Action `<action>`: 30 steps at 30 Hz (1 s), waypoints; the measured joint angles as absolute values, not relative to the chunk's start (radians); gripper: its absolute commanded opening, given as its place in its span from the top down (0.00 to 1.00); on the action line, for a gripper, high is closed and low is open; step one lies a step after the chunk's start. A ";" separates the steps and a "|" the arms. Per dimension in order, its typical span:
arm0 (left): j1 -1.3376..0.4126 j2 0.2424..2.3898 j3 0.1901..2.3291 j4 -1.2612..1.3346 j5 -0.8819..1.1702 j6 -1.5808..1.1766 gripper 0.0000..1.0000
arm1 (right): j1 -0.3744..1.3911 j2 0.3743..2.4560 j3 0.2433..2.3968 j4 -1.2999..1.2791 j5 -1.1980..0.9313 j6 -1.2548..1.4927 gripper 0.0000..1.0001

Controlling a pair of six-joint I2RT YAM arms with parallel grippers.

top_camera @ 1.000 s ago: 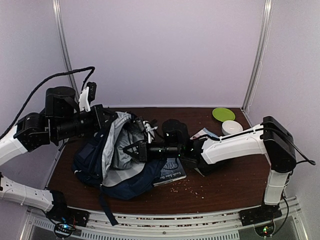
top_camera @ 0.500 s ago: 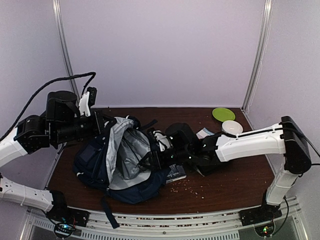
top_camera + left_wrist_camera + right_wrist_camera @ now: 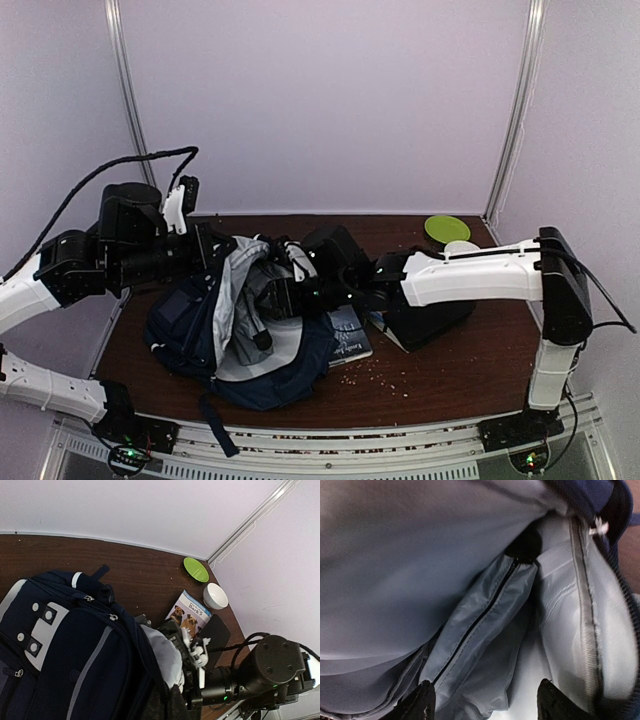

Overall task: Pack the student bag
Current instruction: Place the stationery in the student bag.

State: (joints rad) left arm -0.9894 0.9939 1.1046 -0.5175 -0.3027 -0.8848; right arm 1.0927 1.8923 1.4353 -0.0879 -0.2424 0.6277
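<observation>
The student bag, navy blue with a light grey lining, lies on its side at the table's left with its mouth facing right. My left gripper is shut on the bag's upper rim and holds the mouth up. My right gripper reaches into the mouth. In the right wrist view it stands open over the grey lining and an inner zip pocket, with nothing between its fingertips. The bag's front, with a white patch, fills the left side of the left wrist view.
A dog-picture book lies just right of the bag, seen too in the top view. A flat black thing lies under my right arm. A green plate and a white bowl sit at the back right corner.
My right gripper has gone from shut to open and moved slightly down in the bag's mouth. The left arm has kept its hold on the rim.
</observation>
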 measured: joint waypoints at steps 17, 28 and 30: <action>-0.989 1.000 1.105 -0.516 -0.301 -0.884 1.00 | 1.129 1.967 1.454 -0.032 -0.254 0.762 0.13; -0.989 0.998 1.100 -0.487 -0.314 -0.884 1.00 | 1.141 2.053 1.619 -0.134 -0.236 0.805 0.18; -0.989 1.000 1.097 -0.487 -0.314 -0.884 1.00 | 1.147 2.090 1.634 -0.139 -0.243 0.812 0.20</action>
